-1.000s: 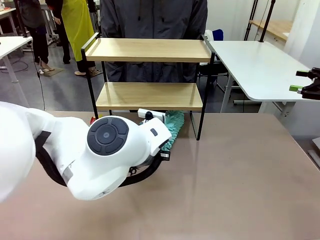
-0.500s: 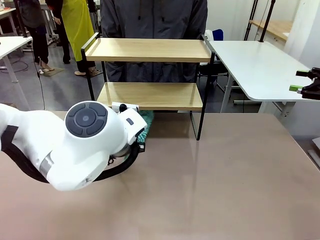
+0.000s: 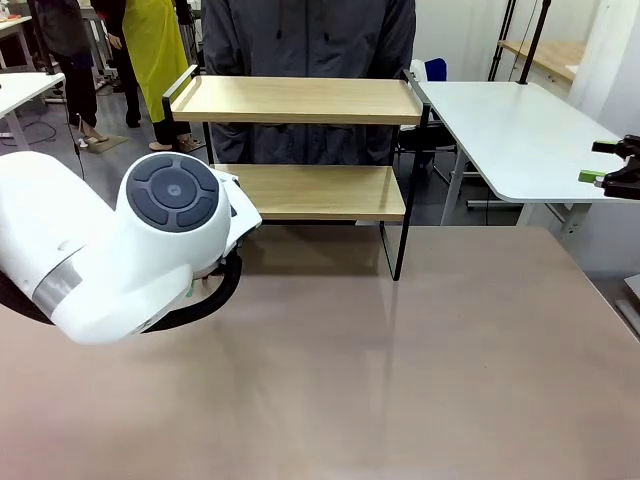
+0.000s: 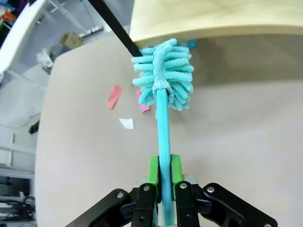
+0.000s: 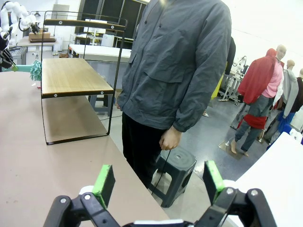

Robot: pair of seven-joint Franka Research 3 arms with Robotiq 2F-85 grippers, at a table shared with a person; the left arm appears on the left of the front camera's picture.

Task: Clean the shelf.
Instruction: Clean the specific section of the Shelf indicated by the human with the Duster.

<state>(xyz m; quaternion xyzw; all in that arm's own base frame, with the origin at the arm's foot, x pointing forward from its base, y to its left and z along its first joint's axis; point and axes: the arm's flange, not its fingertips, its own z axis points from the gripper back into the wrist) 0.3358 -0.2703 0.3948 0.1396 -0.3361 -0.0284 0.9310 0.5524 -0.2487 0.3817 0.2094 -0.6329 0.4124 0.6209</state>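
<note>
The left gripper [image 4: 161, 187] clamps a teal duster [image 4: 163, 78] by its handle, which points straight ahead. Its fluffy head is at the front edge of the lower board of the shelf [image 3: 320, 190], by the left leg. The right gripper [image 5: 158, 180] gapes, well apart.

Shelf [image 3: 320, 190] lower board, left end: behind left arm [image 3: 100, 250].
Duster [image 4: 163, 75] handle end: hidden within left gripper [image 4: 164, 165].

Brown table [image 3: 450, 350] carries the shelf [image 3: 300, 100] standing at its far edge, and pink and white paper scraps [image 4: 114, 97] lie near one black leg.
</note>
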